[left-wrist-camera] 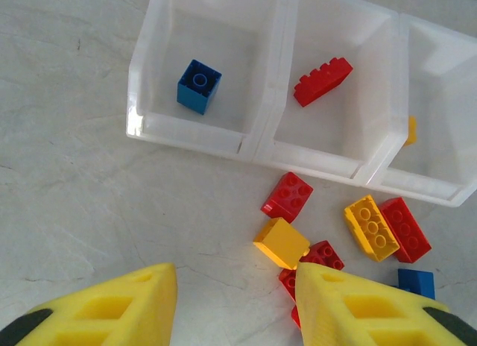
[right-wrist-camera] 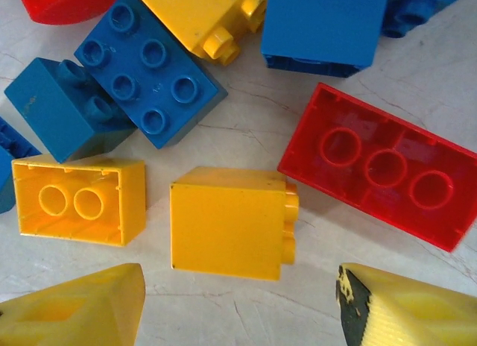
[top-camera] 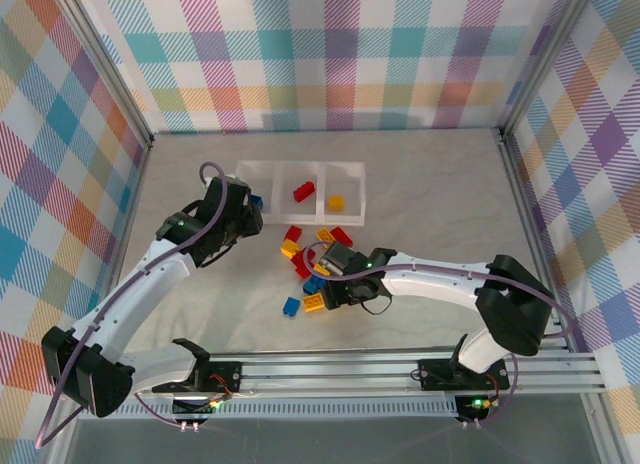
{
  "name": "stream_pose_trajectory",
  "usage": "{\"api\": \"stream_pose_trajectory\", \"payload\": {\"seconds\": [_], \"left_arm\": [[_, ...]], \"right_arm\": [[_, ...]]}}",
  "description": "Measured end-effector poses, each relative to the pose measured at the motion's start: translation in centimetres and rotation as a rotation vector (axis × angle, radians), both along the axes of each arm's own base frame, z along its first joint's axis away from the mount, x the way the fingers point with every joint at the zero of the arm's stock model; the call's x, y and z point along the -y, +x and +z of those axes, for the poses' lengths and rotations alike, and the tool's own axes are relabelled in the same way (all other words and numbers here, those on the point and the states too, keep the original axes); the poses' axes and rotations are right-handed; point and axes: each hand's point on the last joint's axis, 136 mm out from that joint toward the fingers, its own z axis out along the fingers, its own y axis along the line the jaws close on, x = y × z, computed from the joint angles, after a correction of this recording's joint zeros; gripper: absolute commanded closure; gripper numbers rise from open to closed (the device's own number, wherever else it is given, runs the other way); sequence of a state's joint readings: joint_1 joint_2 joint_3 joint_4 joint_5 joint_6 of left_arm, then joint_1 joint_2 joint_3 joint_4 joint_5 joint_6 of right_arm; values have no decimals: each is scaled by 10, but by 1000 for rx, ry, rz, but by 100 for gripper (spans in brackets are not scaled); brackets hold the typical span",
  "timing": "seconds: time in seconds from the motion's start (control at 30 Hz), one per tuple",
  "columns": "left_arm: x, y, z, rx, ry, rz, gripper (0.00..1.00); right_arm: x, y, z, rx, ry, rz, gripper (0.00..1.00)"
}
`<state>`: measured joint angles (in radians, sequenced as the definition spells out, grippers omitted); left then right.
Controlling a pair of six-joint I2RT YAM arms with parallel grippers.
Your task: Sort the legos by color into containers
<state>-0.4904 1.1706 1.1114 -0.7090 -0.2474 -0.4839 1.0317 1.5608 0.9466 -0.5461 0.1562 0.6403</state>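
The clear three-compartment tray (top-camera: 348, 172) lies at the back. Its left cell holds a blue brick (left-wrist-camera: 199, 86), the middle cell a red brick (left-wrist-camera: 322, 80), and the right cell a yellow one (top-camera: 336, 202). Loose legos (top-camera: 300, 254) are scattered just in front of the tray. My left gripper (left-wrist-camera: 235, 275) hovers open and empty over bare table in front of the left cell, with a yellow brick (left-wrist-camera: 281, 242) beside its right finger. My right gripper (right-wrist-camera: 238, 286) is open low over the pile, and a yellow brick on its side (right-wrist-camera: 227, 223) lies just ahead of the gap.
Around the right gripper lie a red upturned brick (right-wrist-camera: 384, 167), blue bricks (right-wrist-camera: 145, 70) and a hollow yellow brick (right-wrist-camera: 78, 199). Checked walls (top-camera: 330, 54) enclose the table. The rail (top-camera: 400, 369) with the arm bases runs along the near edge.
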Motion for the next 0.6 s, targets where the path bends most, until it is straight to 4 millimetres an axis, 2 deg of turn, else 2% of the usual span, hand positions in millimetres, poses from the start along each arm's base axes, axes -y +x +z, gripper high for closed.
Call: {"api": "stream_pose_trajectory", "payload": {"seconds": [0.5,0.6], "left_arm": [[-3,-5,-4,-22,4,8,55],[-2,-5,-4,-23,1,10,55]], "right_arm": [[-6,3,-20,-27,-44,0,43],[-7,3,-20,-25,-44,0,50]]}}
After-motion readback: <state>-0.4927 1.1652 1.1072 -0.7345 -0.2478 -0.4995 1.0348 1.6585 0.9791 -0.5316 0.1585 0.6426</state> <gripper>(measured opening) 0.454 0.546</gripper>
